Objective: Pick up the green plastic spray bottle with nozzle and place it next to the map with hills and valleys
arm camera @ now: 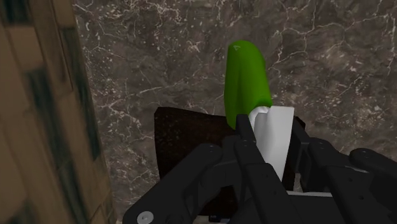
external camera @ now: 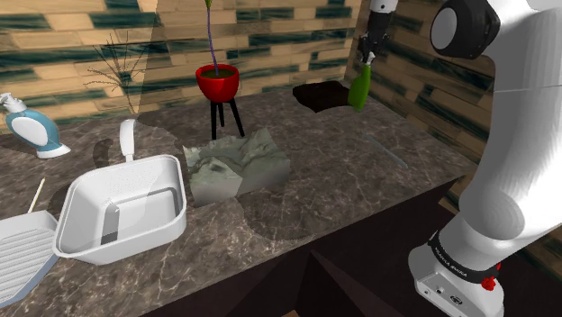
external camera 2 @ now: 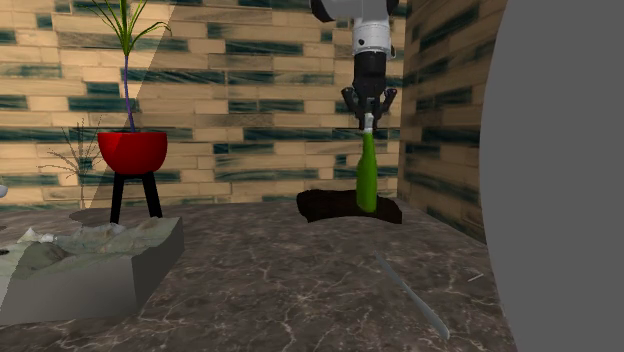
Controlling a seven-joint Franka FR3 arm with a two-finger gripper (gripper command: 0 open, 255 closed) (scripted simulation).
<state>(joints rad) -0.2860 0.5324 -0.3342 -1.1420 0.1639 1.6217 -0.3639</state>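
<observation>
The dark stone counter (external camera: 360, 171) has a dark brown mat (external camera: 320, 95) right under the jaws. The bumpy map (external camera: 236, 162) and white tub (external camera: 144, 173) sit far from them.

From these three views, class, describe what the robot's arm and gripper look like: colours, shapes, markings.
The arm is white, built of smooth rounded links, with a dark grey round joint cap. Near its base runs a black band with small white lettering, and a red button below it. The gripper is all black, with two narrow, angular fingers.

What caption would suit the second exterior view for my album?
Black gripper holds a green spray bottle by its white top near a dark mat, relief map at lower left.
</observation>
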